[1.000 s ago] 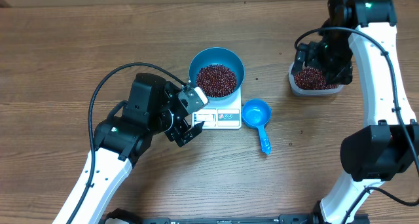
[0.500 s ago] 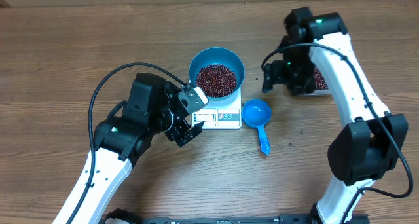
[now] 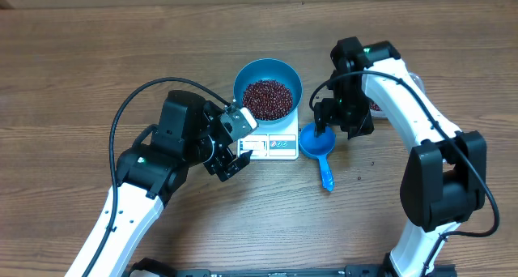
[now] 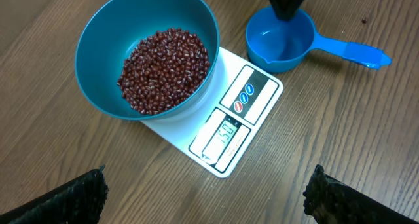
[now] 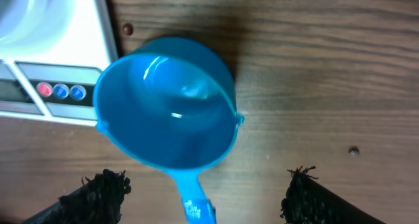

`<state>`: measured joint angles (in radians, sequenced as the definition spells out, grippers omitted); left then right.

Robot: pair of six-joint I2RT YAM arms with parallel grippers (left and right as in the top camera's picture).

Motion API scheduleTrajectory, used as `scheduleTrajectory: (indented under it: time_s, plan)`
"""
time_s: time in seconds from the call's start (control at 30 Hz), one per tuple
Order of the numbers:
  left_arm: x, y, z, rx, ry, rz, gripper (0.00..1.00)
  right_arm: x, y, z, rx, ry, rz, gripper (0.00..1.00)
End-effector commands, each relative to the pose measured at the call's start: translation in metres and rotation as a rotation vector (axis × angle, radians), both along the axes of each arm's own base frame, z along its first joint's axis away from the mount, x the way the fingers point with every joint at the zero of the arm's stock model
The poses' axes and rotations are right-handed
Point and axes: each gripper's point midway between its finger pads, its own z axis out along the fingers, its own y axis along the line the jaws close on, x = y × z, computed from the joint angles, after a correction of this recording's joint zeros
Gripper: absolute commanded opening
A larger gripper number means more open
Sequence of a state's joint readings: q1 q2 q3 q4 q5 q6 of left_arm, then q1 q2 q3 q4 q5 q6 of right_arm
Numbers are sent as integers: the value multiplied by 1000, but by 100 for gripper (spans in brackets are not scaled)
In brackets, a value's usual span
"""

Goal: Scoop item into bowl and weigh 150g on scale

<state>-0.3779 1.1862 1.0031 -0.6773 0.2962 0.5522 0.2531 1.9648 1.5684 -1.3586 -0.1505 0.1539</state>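
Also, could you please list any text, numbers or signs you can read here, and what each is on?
"150": on the scale, on its grey display; seen at an angle, so likely rather than certain.
Signs on the scale's three round buttons: too small to read.
Blue scoop: any marking on its handle is too blurred to read.
The bowl: none.

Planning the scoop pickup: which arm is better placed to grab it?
Right. The right claw, open, hangs directly over the scoop, which lies right of the scale. The left claw is on the scale's other side.
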Motion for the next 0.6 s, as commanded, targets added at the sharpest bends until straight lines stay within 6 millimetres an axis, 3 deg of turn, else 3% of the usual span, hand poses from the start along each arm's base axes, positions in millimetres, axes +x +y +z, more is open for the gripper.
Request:
scheduleTrajectory:
  time_s: [0.0,0.27,0.47,0.57]
  plan:
    - [4,-2,10,-23,-12,12,99,-11,-2,-8,-2,9,-8,80]
    - [4,-2,10,-23,-11,11,100,-13,-3,-21,-2,5,-9,73]
    - [4,-2,10,-23,-11,12,100,-7,-1,-24,7,-25,-8,52]
    - [4,-2,10,-23,-12,12,100,-5,-1,-27,9,-35,-8,49]
